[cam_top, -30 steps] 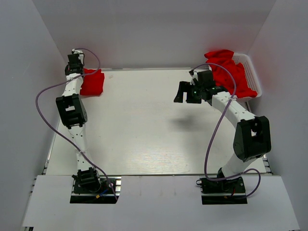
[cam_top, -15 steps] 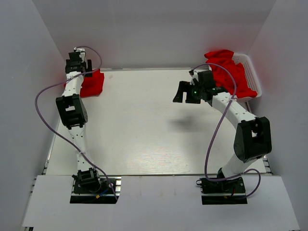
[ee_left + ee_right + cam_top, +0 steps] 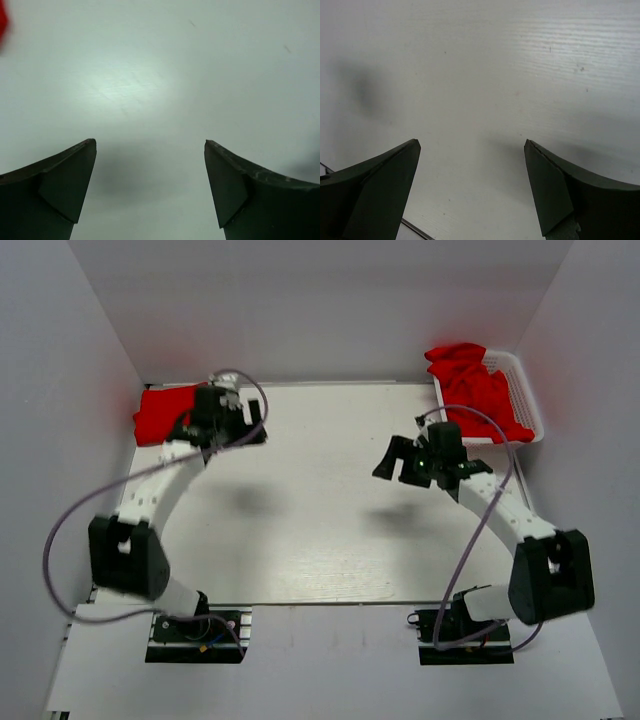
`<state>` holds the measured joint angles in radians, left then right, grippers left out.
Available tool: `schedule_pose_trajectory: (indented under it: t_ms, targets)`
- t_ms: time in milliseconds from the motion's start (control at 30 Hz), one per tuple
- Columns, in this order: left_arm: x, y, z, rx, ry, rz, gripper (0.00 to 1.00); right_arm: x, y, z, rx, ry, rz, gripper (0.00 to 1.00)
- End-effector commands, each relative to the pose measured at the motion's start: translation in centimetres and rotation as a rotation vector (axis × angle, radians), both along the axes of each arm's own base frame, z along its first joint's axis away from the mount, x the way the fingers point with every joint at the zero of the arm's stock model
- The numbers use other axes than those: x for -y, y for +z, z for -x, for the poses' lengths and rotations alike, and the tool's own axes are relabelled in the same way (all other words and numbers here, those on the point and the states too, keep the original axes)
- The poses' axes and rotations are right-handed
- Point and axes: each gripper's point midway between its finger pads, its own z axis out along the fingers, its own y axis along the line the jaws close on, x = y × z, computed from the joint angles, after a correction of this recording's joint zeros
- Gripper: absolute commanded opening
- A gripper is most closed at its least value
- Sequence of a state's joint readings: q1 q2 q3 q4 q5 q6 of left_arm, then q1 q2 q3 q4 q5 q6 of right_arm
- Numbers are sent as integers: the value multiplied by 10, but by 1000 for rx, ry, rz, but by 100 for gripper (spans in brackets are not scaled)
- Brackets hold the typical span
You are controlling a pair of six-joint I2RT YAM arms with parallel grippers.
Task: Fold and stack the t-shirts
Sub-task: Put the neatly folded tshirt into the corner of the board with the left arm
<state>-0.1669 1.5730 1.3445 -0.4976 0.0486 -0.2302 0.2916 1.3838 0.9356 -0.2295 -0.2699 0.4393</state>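
A folded red t-shirt [image 3: 160,412] lies in the table's far left corner; its edge shows as a red sliver [image 3: 2,22] in the left wrist view. More red t-shirts [image 3: 478,388] are heaped crumpled in the white basket [image 3: 529,398] at the far right. My left gripper [image 3: 256,422] hovers just right of the folded shirt, open and empty [image 3: 150,150] over bare table. Left of the basket, my right gripper [image 3: 390,468] is also open, with only tabletop between its fingers [image 3: 472,147].
White walls close in the table on the left, back and right. Purple cables loop from both arms. A metal strip at the table's edge [image 3: 415,229] shows at the bottom of the right wrist view.
The left gripper opened and let go of the folded t-shirt, then swung right and away from the corner. The right arm drew back toward the near side and slightly right.
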Motion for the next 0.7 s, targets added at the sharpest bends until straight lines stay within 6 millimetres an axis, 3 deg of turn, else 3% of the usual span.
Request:
schedule_pose_trajectory:
  t_ms: [0,33,67,133,167,200,300,400,500,667]
  targets:
    - [37,20,58,64,-12,119,99,16,6,8,66,-76,12,90]
    - [56,9,81,15,-47,109,99,18,16,13,104,-73,11,90]
    - [57,-8,96,-28,-18,96,99,25,-2,22,65,-91,42,90]
    - [69,-18,117,-50,-32,96,99,27,1,31,79,-89,40,90]
    - [79,-35,132,-85,-53,72,99,32,-13,40,50,-96,52,90]
    - [83,-37,137,-99,-42,78,99,33,-14,43,51,-103,51,90]
    - [81,-48,146,-116,-22,-33,99,37,-9,52,85,-125,36,90]
    - [70,-40,143,-107,-12,-148,99,41,-4,55,129,-147,22,90]
    - [74,-28,144,-67,-38,-148,99,43,4,54,164,-158,11,90]
    - [70,-28,153,-52,-71,-144,99,43,3,54,150,-156,27,90]
